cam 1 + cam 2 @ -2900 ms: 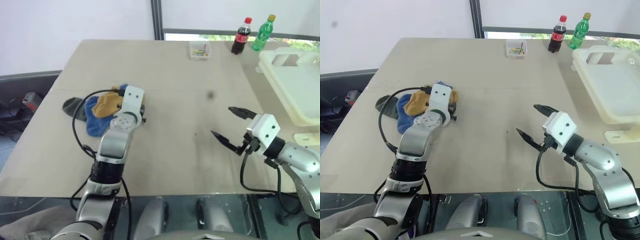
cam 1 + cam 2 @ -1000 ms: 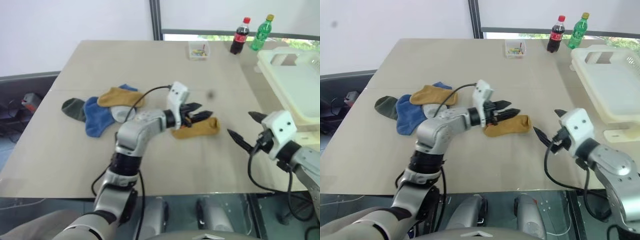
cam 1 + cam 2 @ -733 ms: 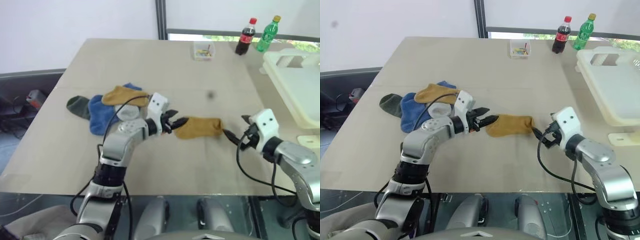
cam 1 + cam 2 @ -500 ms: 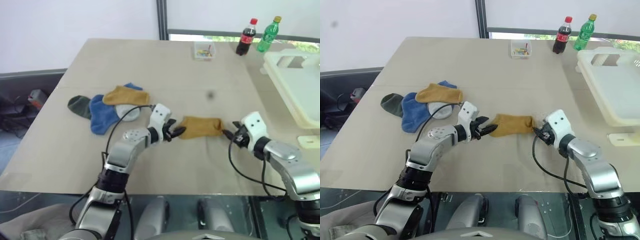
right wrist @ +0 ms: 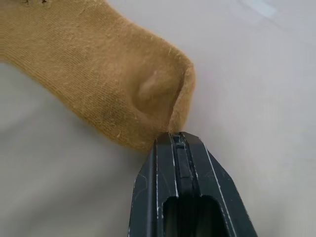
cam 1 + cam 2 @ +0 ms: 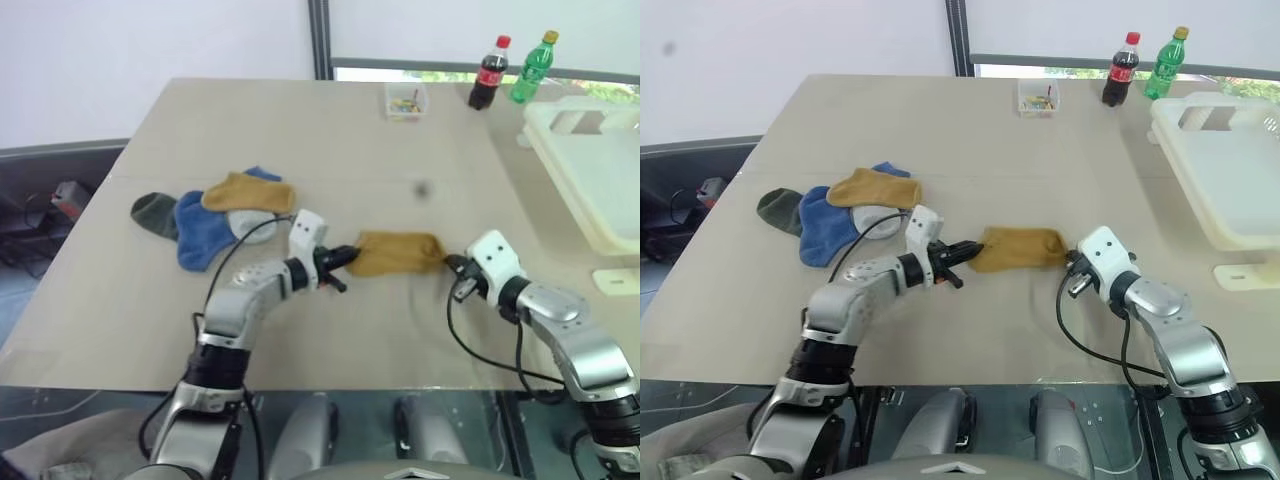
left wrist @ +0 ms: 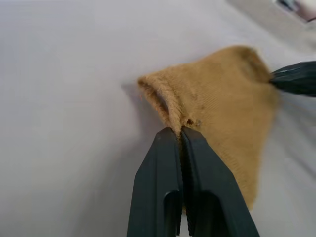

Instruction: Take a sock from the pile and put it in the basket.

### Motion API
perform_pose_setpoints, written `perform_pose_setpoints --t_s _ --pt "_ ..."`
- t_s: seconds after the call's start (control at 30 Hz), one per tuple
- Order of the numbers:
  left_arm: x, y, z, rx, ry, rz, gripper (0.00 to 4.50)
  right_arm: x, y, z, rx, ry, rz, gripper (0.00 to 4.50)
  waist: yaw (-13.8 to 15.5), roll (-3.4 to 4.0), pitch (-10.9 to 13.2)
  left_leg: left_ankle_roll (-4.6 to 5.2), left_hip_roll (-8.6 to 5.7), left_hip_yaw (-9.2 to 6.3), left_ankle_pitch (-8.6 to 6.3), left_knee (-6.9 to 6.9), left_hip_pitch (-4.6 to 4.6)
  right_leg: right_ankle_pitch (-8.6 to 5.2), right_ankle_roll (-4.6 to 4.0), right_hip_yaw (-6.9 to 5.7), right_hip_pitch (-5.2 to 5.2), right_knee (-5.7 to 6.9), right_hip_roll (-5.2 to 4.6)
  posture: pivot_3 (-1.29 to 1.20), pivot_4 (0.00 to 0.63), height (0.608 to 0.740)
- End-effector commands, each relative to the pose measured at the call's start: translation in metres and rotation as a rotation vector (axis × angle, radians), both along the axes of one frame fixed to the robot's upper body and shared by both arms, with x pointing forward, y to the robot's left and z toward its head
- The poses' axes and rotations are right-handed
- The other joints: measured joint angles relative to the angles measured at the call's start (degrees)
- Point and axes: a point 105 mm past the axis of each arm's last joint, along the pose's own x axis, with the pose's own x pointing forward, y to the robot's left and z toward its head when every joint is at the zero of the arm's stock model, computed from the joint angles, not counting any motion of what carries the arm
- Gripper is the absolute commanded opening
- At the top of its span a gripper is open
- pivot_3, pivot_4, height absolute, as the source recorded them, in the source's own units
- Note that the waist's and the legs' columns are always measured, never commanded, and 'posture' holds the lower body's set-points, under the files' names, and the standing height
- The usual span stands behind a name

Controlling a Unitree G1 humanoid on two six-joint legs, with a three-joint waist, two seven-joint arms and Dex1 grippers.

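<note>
- Progress: one mustard sock (image 6: pixel 396 253) is out of the pile (image 6: pixel 212 213) and lies flat mid-worktop (image 6: pixel 330 140), between the two arms. Not in the basket (image 6: pixel 590 180) yet.
- Left gripper (image 7: pixel 178 132): fingers closed tight, pinching the sock's near edge into a ridge.
- Right gripper (image 5: pixel 177 139): fingers closed on the opposite tip, fabric puckered at the pinch.
- Left to do, as I read it: lift, carry right, drop into basket, which sits well apart at the worktop's right edge.
- Sock: soft ribbed knit, fuzzy, limp.
- Basket: rigid cream plastic, raised walls, slotted handle.
- Worktop: smooth matte beige.
</note>
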Motion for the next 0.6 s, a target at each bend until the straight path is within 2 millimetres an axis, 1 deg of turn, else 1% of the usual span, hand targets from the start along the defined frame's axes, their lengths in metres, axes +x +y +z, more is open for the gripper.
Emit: perform_pose_setpoints --t_s 0.03,0.1,0.13,0.17,0.2,0.23,0.3,0.37,0.4,0.43,0.47,0.53,0.6 --pt "-0.01 0.016 0.019 0.008 -0.048 -0.033 0.0 -0.01 0.004 0.024 0.011 -0.068 0.045 1.11 -0.3 0.0 0.0 0.0 0.0 0.0 0.0 0.0 0.0 0.0 0.0 0.0 0.0 0.0 0.0 0.0 0.15 0.74" --pt "-0.013 0.025 0.024 0.022 -0.05 -0.035 0.0 -0.013 0.004 0.03 0.008 -0.098 0.04 2.15 -0.6 0.0 0.0 0.01 0.01 -0.01 0.0 -0.01 0.02 -0.01 0.0 0.0 0.01 0.0 0.0 0.0 0.15 0.74" --pt "-0.014 0.035 0.032 0.043 -0.063 -0.024 0.0 -0.018 0.004 0.034 0.027 -0.107 0.044 2.63 -0.6 -0.01 0.0 0.01 0.01 -0.01 0.0 -0.01 0.02 -0.01 0.0 0.0 0.02 0.0 0.0 0.0 0.15 0.74" --pt "-0.015 0.042 0.038 0.058 -0.072 -0.017 0.0 -0.021 0.004 0.038 0.041 -0.112 0.048 2.63 -0.6 -0.03 0.0 0.0 0.01 -0.03 0.0 -0.01 0.0 -0.01 0.0 -0.02 0.01 0.0 -0.01 0.0 0.15 0.74" --pt "-0.021 0.052 0.051 0.06 -0.054 -0.033 0.0 -0.028 0.001 0.04 0.041 -0.119 0.06 2.63 -0.6 -0.05 0.0 0.01 0.01 -0.07 0.0 -0.01 -0.02 -0.01 0.0 -0.05 0.01 -0.01 -0.01 0.0 0.15 0.74" --pt "-0.026 0.063 0.065 0.1 -0.045 -0.039 0.0 -0.034 -0.002 0.042 0.035 -0.124 0.06 2.63 -0.8 -0.09 0.1 0.01 0.03 -0.08 0.0 -0.01 -0.03 -0.01 0.0 -0.06 0.0 -0.01 0.0 0.0 0.15 0.74" --pt "-0.039 0.074 0.092 0.151 -0.008 -0.09 0.0 -0.042 -0.01 0.044 0.028 -0.128 0.045 2.63 -0.8 -0.16 0.2 0.0 0.1 -0.12 -0.01 -0.02 -0.03 -0.01 -0.01 -0.09 -0.01 -0.02 0.05 0.0 0.15 0.74" --pt "-0.048 0.077 0.117 0.172 0.03 -0.158 0.0 -0.046 -0.015 0.045 0.027 -0.133 0.024 2.63 -0.7 -0.36 0.3 0.0 0.1 -0.21 0.0 -0.01 -0.08 -0.03 -0.01 -0.19 -0.02 0.02 0.09 0.0 0.15 0.74" --pt "-0.052 0.076 0.131 0.191 0.036 -0.202 0.0 -0.048 -0.017 0.046 0.027 -0.138 0.013 2.63 -0.7 -0.36 0.3 0.0 0.1 -0.28 0.0 0.0 -0.09 -0.03 -0.01 -0.26 0.02 0.0 0.11 0.0 0.15 0.74" --pt "-0.056 0.074 0.14 0.213 0.04 -0.243 0.0 -0.05 -0.018 0.048 0.028 -0.143 0.006 2.63 -0.7 -0.33 0.3 0.0 0.09 -0.25 0.0 0.02 -0.06 -0.04 0.0 -0.25 0.04 -0.01 0.1 0.0 0.15 0.74" --pt "-0.059 0.071 0.145 0.247 0.044 -0.293 0.0 -0.051 -0.018 0.05 0.035 -0.152 -0.006 2.63 -0.8 -0.31 0.3 0.0 0.06 -0.18 0.0 0.02 -0.02 -0.03 0.02 -0.2 0.06 -0.06 0.07 0.0 0.15 0.74" --pt "-0.052 0.064 0.143 0.302 0.07 -0.322 0.0 -0.051 -0.02 0.052 0.051 -0.164 -0.032 2.63 -0.8 -0.22 0.2 0.0 0.04 -0.06 -0.01 -0.01 0.04 -0.04 0.03 -0.1 0.07 -0.05 0.05 0.0 0.15 0.74" --pt "-0.04 0.044 0.121 0.368 0.133 -0.35 0.0 -0.052 -0.02 0.052 0.052 -0.168 -0.045 2.63 -0.6 -0.13 0.2 0.0 0.03 -0.02 0.0 -0.01 0.07 -0.04 0.03 -0.07 0.08 -0.03 0.07 0.0 0.15 0.74"
